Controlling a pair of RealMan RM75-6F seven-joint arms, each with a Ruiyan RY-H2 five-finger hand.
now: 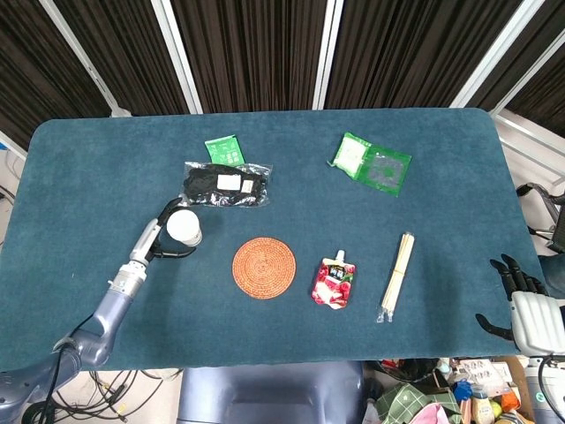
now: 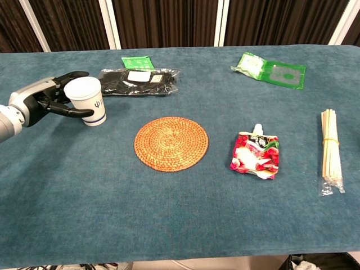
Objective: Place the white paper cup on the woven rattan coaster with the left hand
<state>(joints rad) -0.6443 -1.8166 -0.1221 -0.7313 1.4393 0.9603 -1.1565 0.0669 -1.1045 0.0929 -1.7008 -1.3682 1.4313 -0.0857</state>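
Note:
The white paper cup (image 1: 184, 228) (image 2: 87, 100) stands upright on the blue table, left of the woven rattan coaster (image 1: 264, 268) (image 2: 171, 143), with a gap of cloth between them. My left hand (image 1: 159, 234) (image 2: 45, 101) comes in from the left and grips the cup, fingers curled behind it and thumb across its front. The coaster has nothing on it. My right hand (image 1: 525, 309) hangs off the table's near right corner, fingers apart and holding nothing; the chest view does not show it.
A black packet (image 1: 225, 184) (image 2: 138, 80) lies just behind the cup, a small green packet (image 1: 223, 148) beyond it. A red pouch (image 1: 334, 281) (image 2: 254, 154) sits right of the coaster, wrapped chopsticks (image 1: 396, 275) (image 2: 332, 152) further right, a green sachet (image 1: 372, 163) at the back.

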